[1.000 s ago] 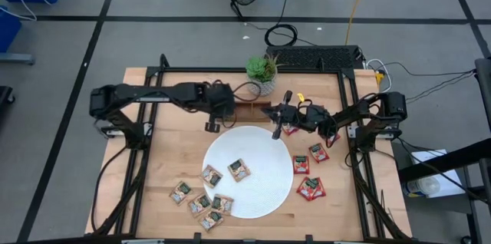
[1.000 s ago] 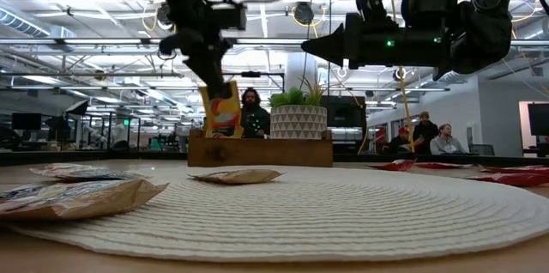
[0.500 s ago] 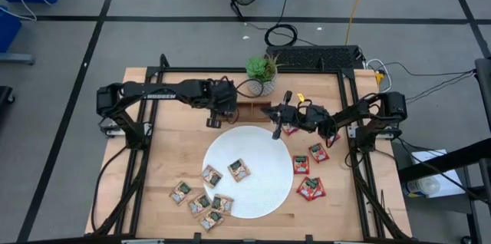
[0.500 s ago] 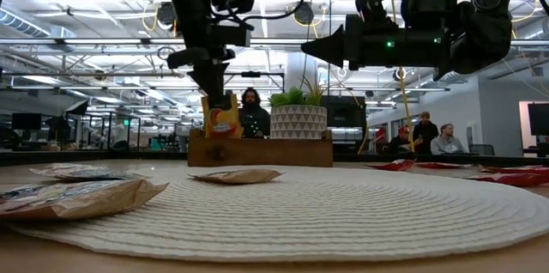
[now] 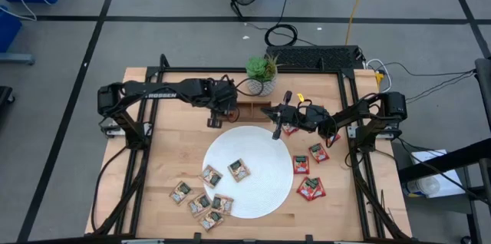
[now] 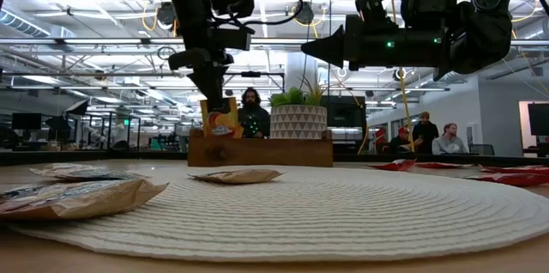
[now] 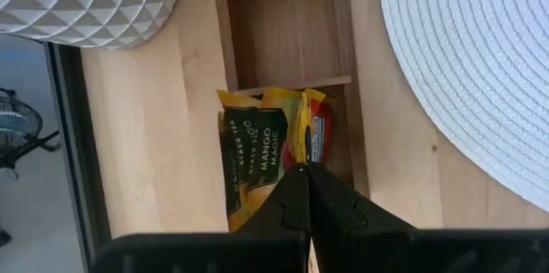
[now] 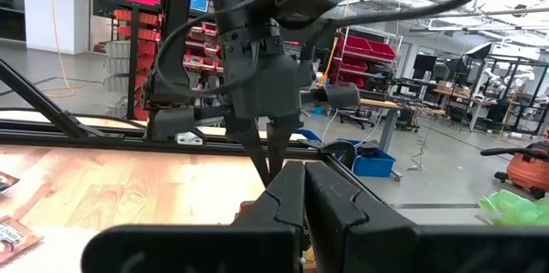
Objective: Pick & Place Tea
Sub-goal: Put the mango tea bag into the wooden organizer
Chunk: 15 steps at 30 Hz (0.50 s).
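- Pinching one yellow sachet (image 7: 302, 136) at its top edge, the left gripper (image 7: 306, 168) hangs over the end compartment of the tray (image 5: 249, 110), the one far from the plant pot (image 5: 262, 84); its fingers are pressed together on the sachet.
- In the left wrist view, two more yellow sachets (image 7: 253, 157) with dark labels stand in that same compartment, just beside the held one. The next compartment of the tray looks bare.
- Tan sachets (image 5: 238, 169) lie on the plate (image 5: 261, 152), on its side away from the tray, and others (image 5: 199, 202) lie on the table (image 5: 173, 152) at the plate's edge.
- Red sachets (image 5: 310, 188) lie on the table beside the plate, on the right arm's side.
- The right gripper (image 5: 276, 130) hangs at the tray's end on the right arm's side, its fingers pressed together with nothing between them.
- The plant pot stands just behind the tray.
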Motion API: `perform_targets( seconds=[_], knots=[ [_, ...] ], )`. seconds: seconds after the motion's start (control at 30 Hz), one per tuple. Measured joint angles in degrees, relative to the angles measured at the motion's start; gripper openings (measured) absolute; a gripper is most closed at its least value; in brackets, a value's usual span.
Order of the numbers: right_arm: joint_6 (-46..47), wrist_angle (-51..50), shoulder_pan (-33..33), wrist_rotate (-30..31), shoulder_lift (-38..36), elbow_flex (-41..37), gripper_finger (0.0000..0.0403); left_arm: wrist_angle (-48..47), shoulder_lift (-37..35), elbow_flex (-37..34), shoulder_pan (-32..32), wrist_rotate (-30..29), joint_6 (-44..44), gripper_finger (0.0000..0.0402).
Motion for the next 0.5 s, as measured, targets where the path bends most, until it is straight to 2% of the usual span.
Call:
perform_targets(
  seconds=[0.33,0.5],
  knots=[
    [0.0,-0.2,0.0,0.0,0.0,0.0,0.0,1.2,5.9,-0.1,0.0,0.0,-0.4,0.0],
    [0.0,-0.2,0.0,0.0,0.0,0.0,0.0,1.8,6.3,-0.1,0.0,-3.6,-1.4,0.0001]
  ],
)
